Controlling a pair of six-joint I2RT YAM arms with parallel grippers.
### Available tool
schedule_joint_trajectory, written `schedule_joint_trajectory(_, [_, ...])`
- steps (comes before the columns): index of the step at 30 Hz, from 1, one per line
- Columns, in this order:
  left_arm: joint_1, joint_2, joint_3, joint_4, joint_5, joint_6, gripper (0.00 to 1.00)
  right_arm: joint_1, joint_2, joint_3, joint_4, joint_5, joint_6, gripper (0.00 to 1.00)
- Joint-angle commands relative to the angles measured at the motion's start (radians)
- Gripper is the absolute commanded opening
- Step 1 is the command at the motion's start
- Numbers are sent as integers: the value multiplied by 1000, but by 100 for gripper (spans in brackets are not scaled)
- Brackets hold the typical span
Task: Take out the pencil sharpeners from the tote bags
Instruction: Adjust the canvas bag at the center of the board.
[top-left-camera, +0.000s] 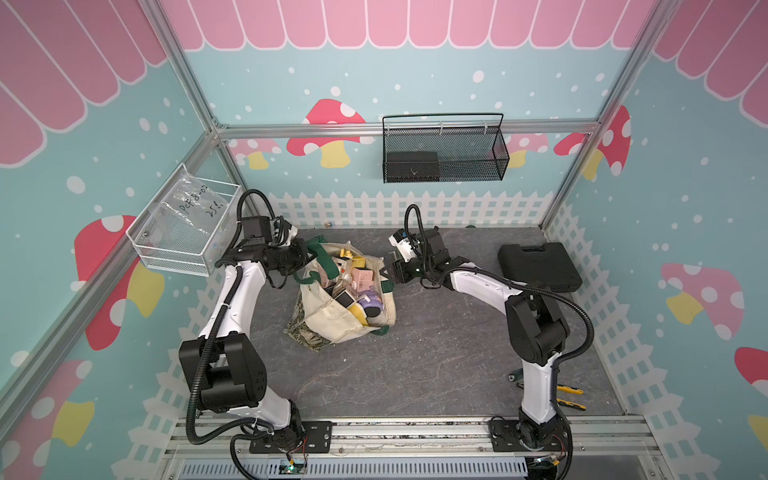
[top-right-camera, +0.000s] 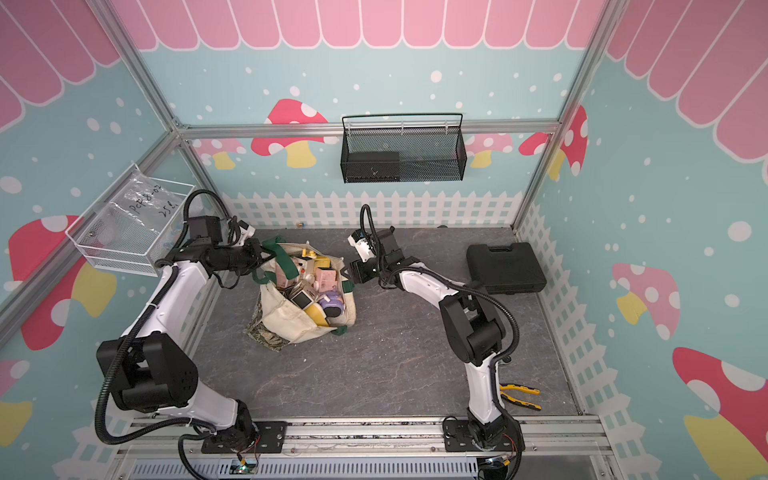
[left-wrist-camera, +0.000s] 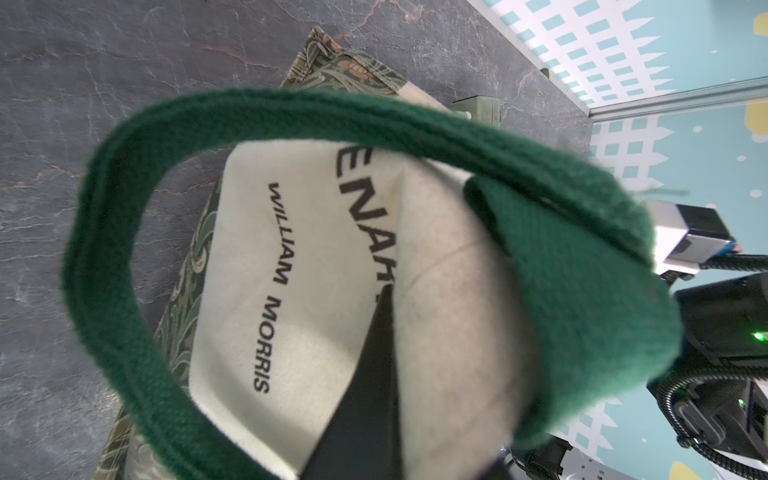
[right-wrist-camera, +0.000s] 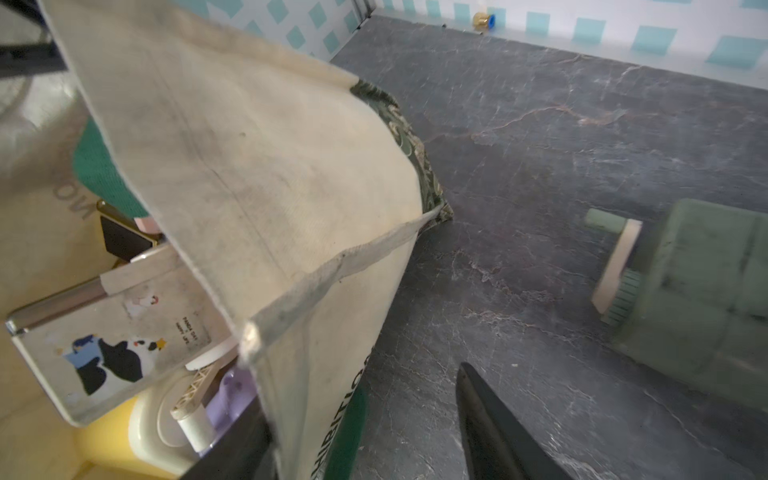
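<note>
The tote bag (top-left-camera: 332, 320) is slumped open mid-table (top-left-camera: 415, 353), and the pencil sharpeners (top-left-camera: 361, 276) are piled inside it right up to the rim. Only one green sharpener (right-wrist-camera: 706, 299) is seen lying out on the table, apart from the bag.

The left gripper (top-left-camera: 309, 251) is clenched on the canvas edge next to the green handle (left-wrist-camera: 291, 116). The right gripper (top-left-camera: 385, 272) is spread, with the opposite rim caught between its jaws but not yet pinched.

A few things could probably go wrong from here:

- If the rim gets pulled outward from both sides, the soft wall could be flattened. The purple sharpener (top-left-camera: 370, 301) near the low lip could then be tipped out in an uncontrolled tumble.
- The thin canvas could be lost from the right jaws if only the very edge is caught.
- The looped handle could get snagged around the left claw.
- With both claws tied up on cloth, nothing is left free for picking.
</note>
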Motion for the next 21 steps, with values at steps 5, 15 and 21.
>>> schedule_joint_trajectory(5, [-11,-2,-9,-17,32,14,0,11,1,-2,-46,-101,-45,0])
schedule_joint_trajectory(15, [-24,95,180,-62,29,-18,0,97,-246,-341,130,-177,9,0])
schedule_joint_trajectory(21, [-50,159,314,-130,13,42,0,188,-365,-462,147,-169,-1,0])
